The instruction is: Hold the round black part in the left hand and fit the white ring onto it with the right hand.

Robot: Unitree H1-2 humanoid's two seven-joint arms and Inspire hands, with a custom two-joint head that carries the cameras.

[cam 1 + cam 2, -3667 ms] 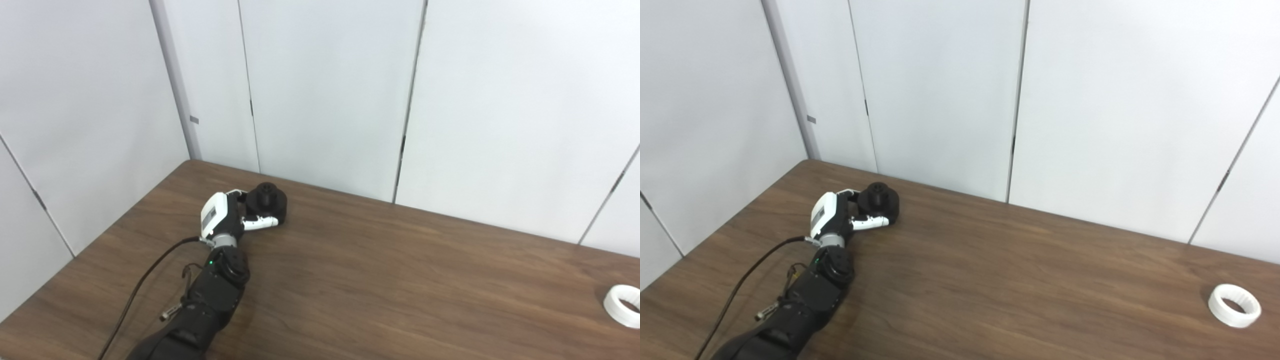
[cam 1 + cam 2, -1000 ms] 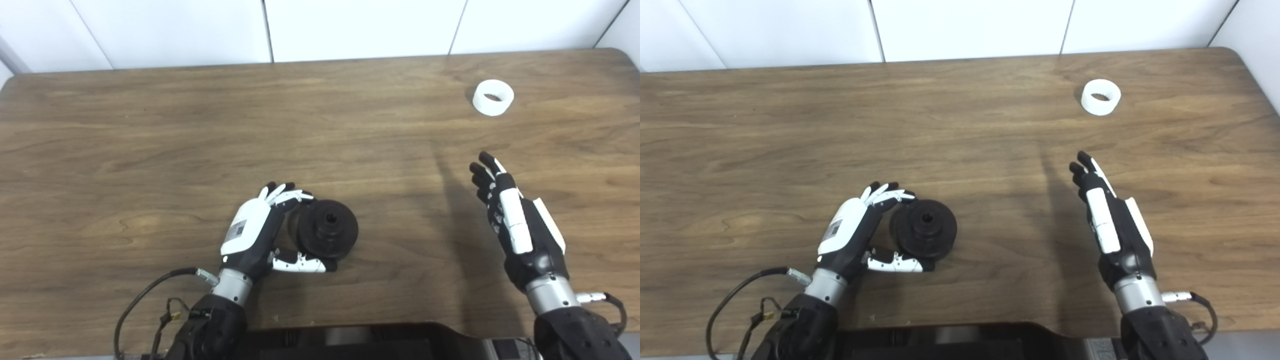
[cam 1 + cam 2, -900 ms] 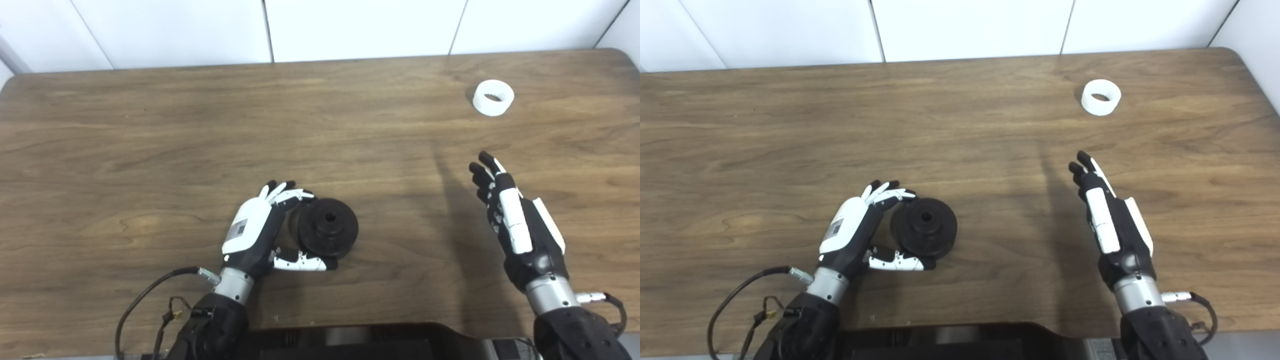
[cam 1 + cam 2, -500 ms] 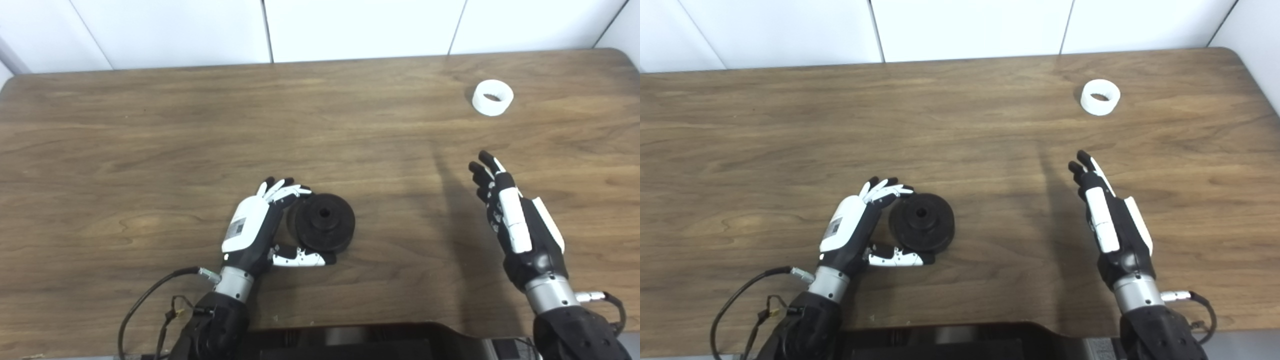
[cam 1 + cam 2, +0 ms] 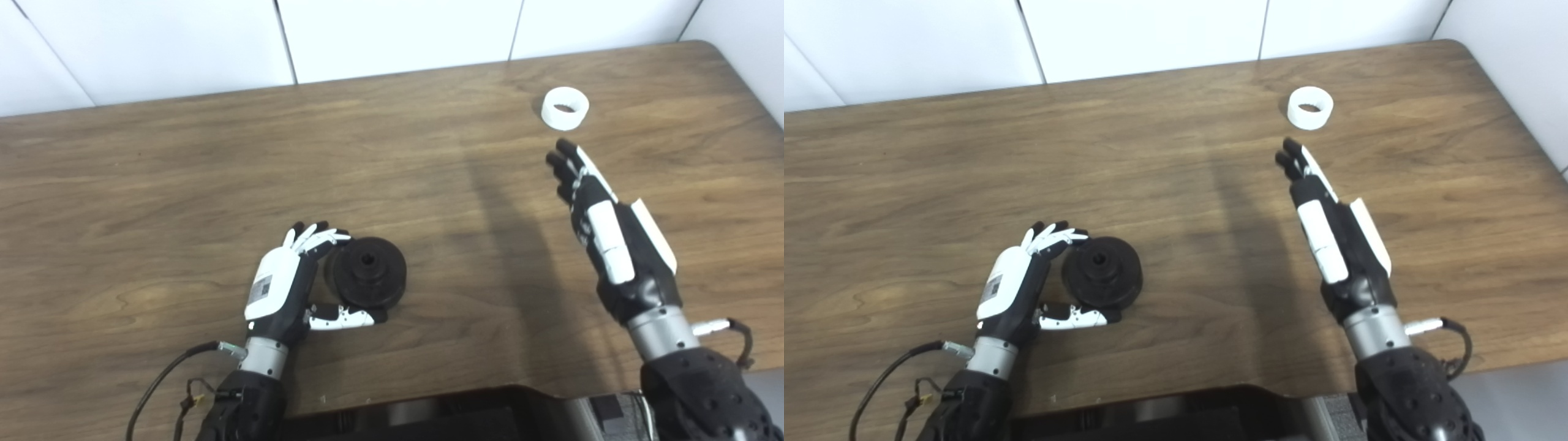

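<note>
The right hand (image 5: pixel 603 226) is hovering with its fingers spread, low on the right side. Bare brown table (image 5: pixel 184 171) is lying between it and the white ring (image 5: pixel 565 108) at the upper right. Nothing is blocking that short path.

Occlusions and cut-offs noted.
Left hand (image 5: pixel 282 288) screens the near-left rim of the round black part (image 5: pixel 367 278); contact there cannot be confirmed. Both forearms run off the bottom edge.
</note>
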